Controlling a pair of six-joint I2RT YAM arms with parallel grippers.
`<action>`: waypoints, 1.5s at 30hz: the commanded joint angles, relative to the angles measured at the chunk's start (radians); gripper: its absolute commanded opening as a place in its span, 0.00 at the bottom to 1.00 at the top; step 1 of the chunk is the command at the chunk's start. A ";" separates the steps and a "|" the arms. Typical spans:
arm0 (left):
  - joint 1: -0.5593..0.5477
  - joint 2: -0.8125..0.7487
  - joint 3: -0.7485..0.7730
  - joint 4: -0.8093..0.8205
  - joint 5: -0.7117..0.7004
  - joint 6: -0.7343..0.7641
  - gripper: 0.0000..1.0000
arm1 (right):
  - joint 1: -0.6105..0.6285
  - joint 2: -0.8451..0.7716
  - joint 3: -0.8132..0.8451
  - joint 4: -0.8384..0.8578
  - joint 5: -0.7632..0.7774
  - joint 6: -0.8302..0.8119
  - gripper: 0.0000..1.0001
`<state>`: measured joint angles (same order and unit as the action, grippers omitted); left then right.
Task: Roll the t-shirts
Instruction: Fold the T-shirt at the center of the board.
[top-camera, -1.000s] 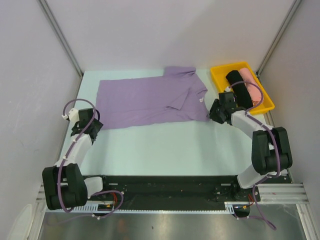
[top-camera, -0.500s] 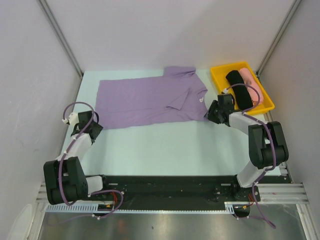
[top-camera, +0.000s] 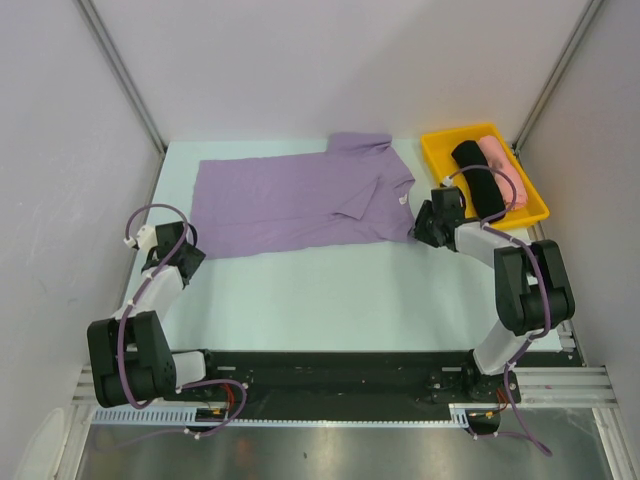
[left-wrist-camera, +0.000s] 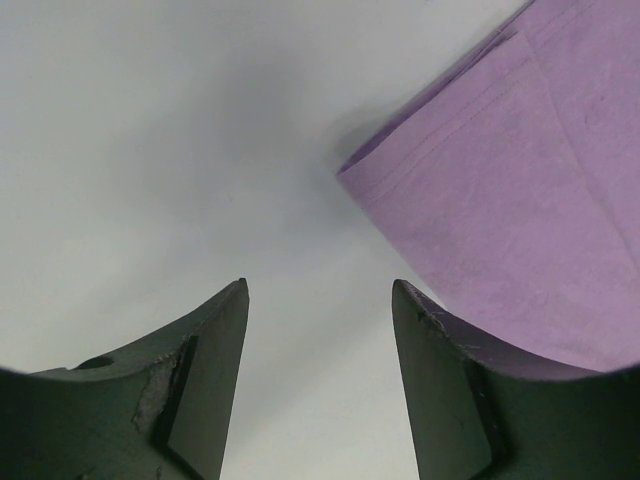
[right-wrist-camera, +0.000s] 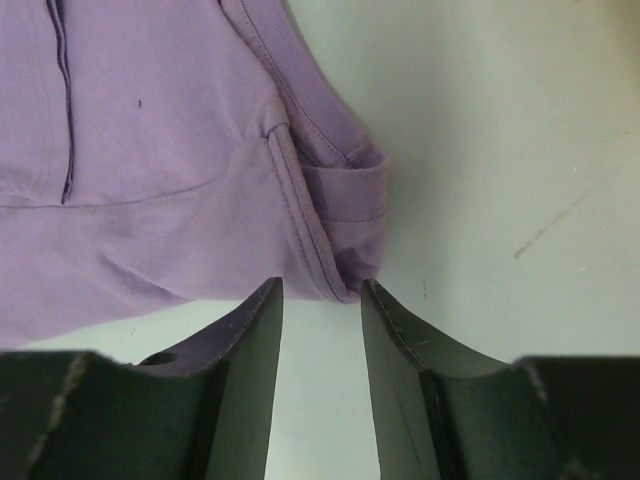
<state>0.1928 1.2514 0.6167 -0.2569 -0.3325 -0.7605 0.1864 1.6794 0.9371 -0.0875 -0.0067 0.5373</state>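
Black left gripper (left-wrist-camera: 320, 285): jaws spread wide, with only bare tabletop between them; it hangs low on the left side of the table.
Beyond the left jaws: the near-left corner of the t-shirt (left-wrist-camera: 520, 190) lies just past the fingertips and to their right, apart from them, with a stitched hem running along its edge.
Right gripper (right-wrist-camera: 322, 285): jaws set narrow, a slit of table showing between them; a seamed edge of the shirt reaches the mouth of the jaws, and no cloth is seen pinched between the fingers (right-wrist-camera: 250, 350).
Around the right gripper: it sits low at the shirt's right end, between the cloth and the tray.
T-shirt: lavender and short-sleeved, spread flat and unrolled across the far half of the table, running from the left side almost to the tray, one sleeve pointing toward the far wall.
Neck label (top-camera: 403, 199): small and white, at the shirt's right end, just beside the right gripper.
Tray (top-camera: 432, 155): yellow, in the far right corner, set at an angle.
Tray contents: a black bundle (top-camera: 480, 180) and a pink bundle (top-camera: 502, 165) lie side by side, touching.
Table (top-camera: 330, 290): pale, with white panels at left, far and right.
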 joint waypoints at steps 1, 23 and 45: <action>0.011 -0.001 0.006 0.021 0.004 -0.010 0.64 | 0.019 0.017 0.042 0.002 0.054 -0.037 0.42; 0.014 0.003 -0.002 0.025 0.003 -0.008 0.64 | 0.015 0.052 0.258 -0.205 0.143 -0.155 0.02; 0.020 0.081 0.015 0.129 0.009 -0.031 0.63 | -0.001 0.062 0.235 -0.253 0.107 -0.097 0.33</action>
<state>0.2008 1.2922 0.6163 -0.1921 -0.3321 -0.7677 0.1905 1.8294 1.1767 -0.3653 0.1379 0.4004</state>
